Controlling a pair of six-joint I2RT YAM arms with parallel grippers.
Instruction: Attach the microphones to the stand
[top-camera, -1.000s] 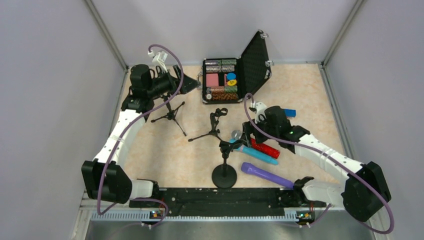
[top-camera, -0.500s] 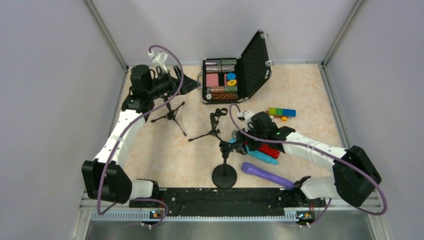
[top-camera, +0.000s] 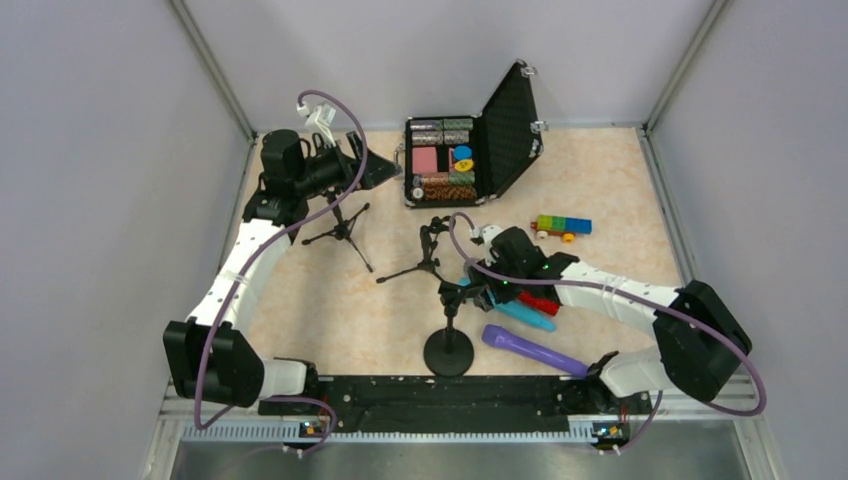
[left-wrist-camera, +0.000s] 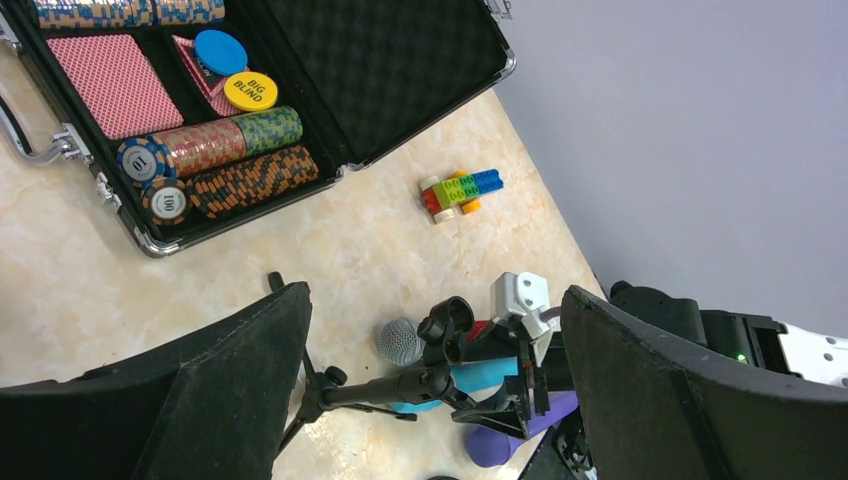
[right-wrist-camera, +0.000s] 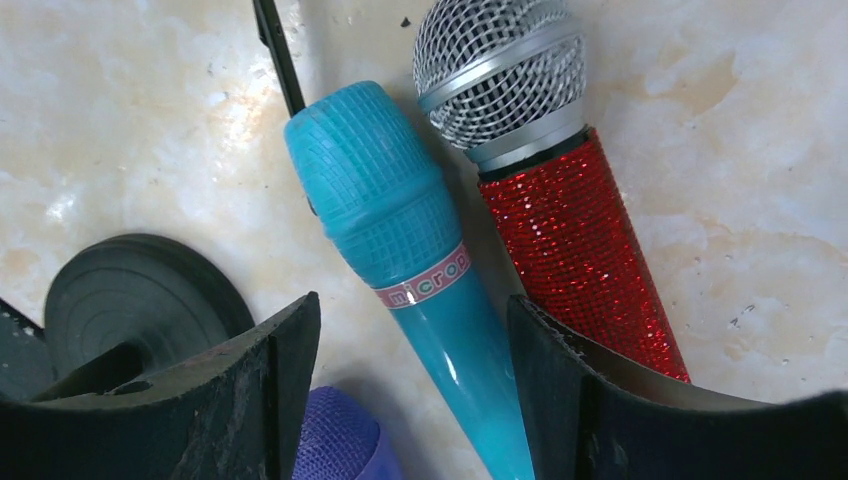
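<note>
Room: grey walls stand around a pale marbled desk, with both arms bolted at its near edge.

Microphones: all three lie flat on the desk, right of centre. The red microphone, with a silver mesh head, and the blue microphone lie close side by side. The purple microphone lies nearer the arms, apart from that pair. None has shifted in the last second.

Stands: the round-base stand is upright just left of the microphones. The middle tripod stand is behind it, and the left tripod stand is well off to the left.

Right hand: it sits low over the blue microphone with one finger on each side of the body. The fingers are partly apart, and bare desk shows between the left finger and the microphone. It is not clamped on anything.

Change: a second ago the right hand sat farther back and to the right, hiding part of the toy brick car. It has since come down beside the top of the round-base stand. The car is now in full view, and from overhead the arm covers most of the red microphone.

Left hand: it is raised over the far left of the desk, fingers wide apart and gripping nothing. Its pose is unchanged.

Case: it lies open at the far edge, with chips and cards inside.
</note>
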